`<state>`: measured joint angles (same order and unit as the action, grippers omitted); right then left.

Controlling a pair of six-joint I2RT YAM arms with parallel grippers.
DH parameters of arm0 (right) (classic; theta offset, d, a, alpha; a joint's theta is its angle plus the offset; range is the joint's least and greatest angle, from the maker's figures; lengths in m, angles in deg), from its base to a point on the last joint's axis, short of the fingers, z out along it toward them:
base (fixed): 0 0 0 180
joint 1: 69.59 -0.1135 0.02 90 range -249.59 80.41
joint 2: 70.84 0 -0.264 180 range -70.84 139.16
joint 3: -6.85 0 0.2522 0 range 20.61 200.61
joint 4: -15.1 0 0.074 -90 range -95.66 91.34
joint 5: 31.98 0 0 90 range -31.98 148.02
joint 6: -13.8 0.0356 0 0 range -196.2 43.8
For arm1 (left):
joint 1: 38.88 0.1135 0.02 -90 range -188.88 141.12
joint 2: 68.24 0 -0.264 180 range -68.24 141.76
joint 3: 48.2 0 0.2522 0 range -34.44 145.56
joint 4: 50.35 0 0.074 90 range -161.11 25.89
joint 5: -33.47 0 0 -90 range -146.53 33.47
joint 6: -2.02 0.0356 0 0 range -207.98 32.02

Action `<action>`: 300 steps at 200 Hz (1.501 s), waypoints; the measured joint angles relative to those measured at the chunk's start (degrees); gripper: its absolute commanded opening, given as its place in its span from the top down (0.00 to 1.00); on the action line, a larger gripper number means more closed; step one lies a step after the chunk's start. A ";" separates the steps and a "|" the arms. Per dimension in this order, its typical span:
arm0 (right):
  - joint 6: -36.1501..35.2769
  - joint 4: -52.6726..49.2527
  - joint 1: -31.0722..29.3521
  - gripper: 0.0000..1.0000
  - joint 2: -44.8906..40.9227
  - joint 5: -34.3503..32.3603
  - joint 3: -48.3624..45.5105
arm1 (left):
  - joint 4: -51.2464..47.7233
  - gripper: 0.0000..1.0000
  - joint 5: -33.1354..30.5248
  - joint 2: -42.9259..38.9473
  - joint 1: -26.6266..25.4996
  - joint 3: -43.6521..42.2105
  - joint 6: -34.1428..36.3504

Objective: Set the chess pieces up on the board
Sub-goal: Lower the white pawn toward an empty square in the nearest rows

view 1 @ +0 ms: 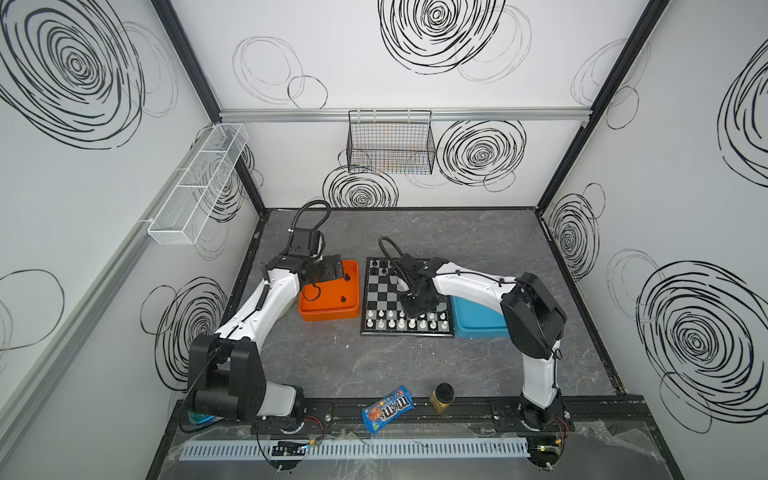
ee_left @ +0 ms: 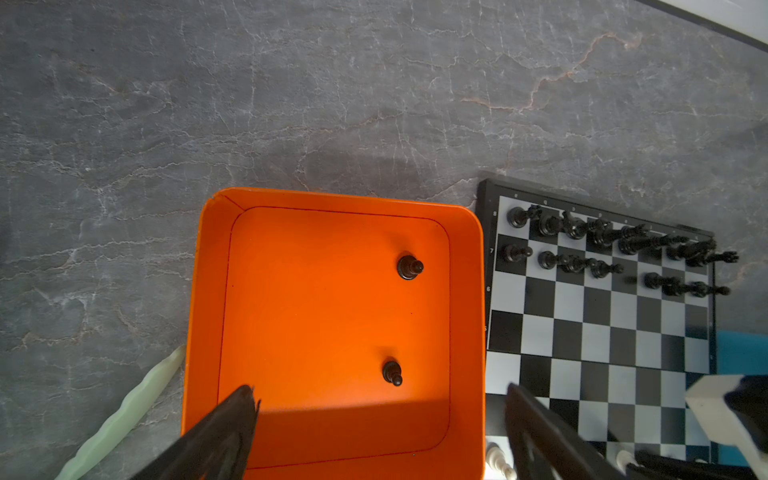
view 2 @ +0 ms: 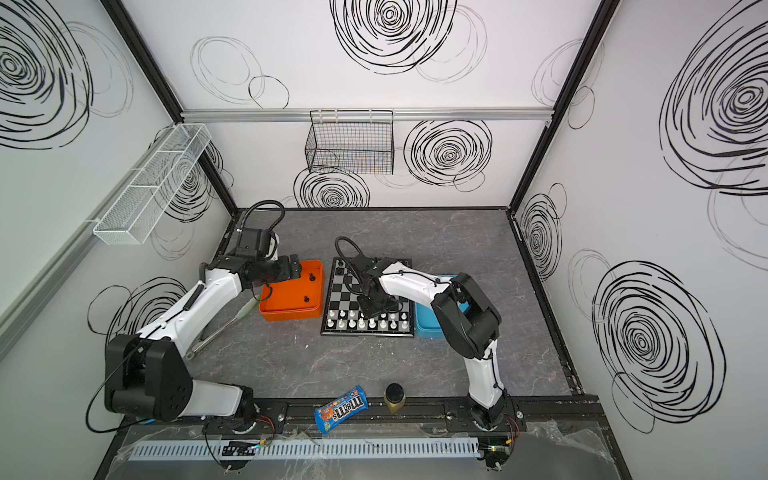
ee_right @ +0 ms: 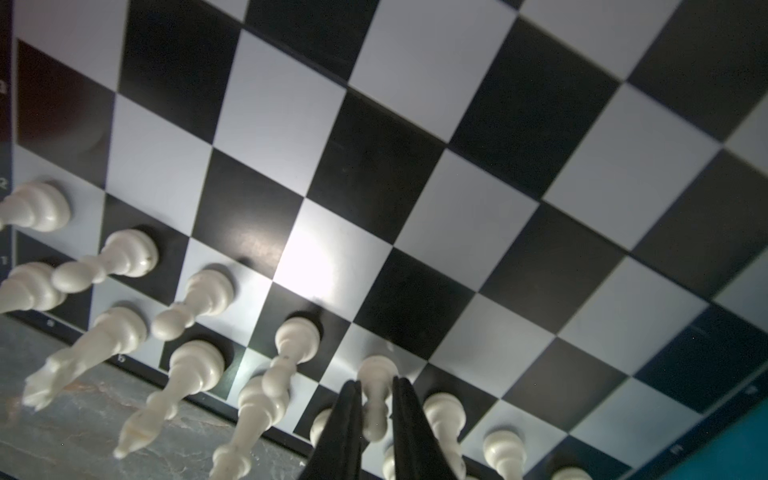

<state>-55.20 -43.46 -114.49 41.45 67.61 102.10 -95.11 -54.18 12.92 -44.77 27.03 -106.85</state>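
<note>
The board (view 1: pixel 386 291) lies mid-table between two trays. Black chess pieces (ee_left: pixel 602 237) fill its far rows and white ones (view 1: pixel 405 322) its near rows. My right gripper (ee_right: pixel 376 384) reaches down over the white rows (view 2: pixel 372 309). Its fingers stand close on either side of a white pawn (ee_right: pixel 376 374) that rests upright on a light square; a firm grip is not clear. My left gripper (ee_left: pixel 380 399) hangs wide open over the orange tray (ee_left: pixel 332 199), holding nothing. Two black pawns (ee_left: pixel 409 267) (ee_left: pixel 392 372) stand in that tray.
A blue tray (view 1: pixel 478 324) sits right of the board under the right arm. A pale green tool (view 2: pixel 249 307) lies left of the orange tray. A candy bag (view 1: pixel 386 409) and a small dark-lidded jar (view 1: pixel 441 397) are at the table's front edge.
</note>
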 measured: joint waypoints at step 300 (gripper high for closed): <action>-0.20 -1.03 0.20 0.77 -0.04 1.99 0.00 | 0.04 0.04 -0.02 0.02 -0.37 0.00 -0.04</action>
<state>-55.40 -44.48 -114.30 41.41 69.59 102.10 -95.07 -54.20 12.94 -45.14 27.03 -106.89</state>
